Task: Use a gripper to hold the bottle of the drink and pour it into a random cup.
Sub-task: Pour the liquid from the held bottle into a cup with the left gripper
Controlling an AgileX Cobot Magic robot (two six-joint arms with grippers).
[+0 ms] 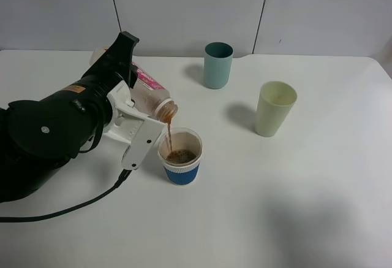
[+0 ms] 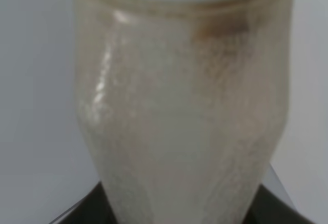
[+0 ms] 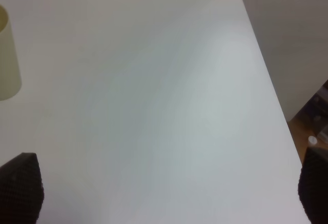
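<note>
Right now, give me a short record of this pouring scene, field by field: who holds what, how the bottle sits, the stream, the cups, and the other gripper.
holder: left gripper, shut on the bottle
bottle pose: tilted, capless neck down over the cup
drink: thin brown stream falling into the cup, brown pool inside
cup: upright on the white table, blue ribbed sleeve
other cups: teal tumbler and pale green tumbler, both upright, apart from the pour
right gripper: open, holding nothing
</note>
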